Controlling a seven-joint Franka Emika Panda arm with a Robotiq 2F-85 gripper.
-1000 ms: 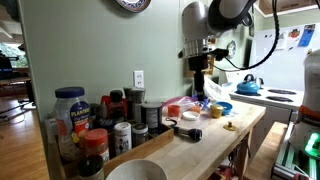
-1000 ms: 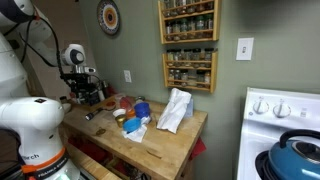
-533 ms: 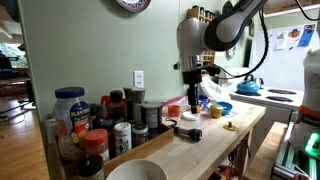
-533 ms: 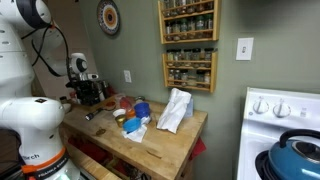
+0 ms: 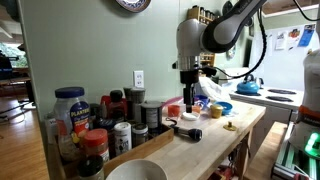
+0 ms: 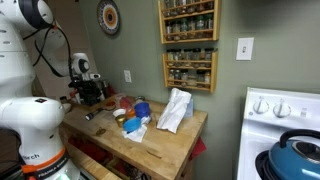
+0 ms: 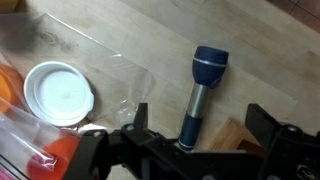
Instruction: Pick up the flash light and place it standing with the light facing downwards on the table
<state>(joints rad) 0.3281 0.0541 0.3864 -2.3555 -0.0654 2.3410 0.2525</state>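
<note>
The flash light lies flat on the wooden table in the wrist view, dark blue-black head pointing away, slimmer body running back toward the wrist. My gripper is open; its jaws stand wide on either side of the flash light's tail end, not touching it. In an exterior view the gripper hangs a little above the dark flash light on the table. In an exterior view the gripper sits over the table's far left end; the flash light shows below it.
A white lid and crinkled clear plastic lie left of the flash light. Jars and bottles crowd the wall side, with a white bowl in front. A blue bowl, white bag and stove lie beyond.
Over the last second the arm swung along the table and came down over the flash light. In the last half second it has kept coming down.
</note>
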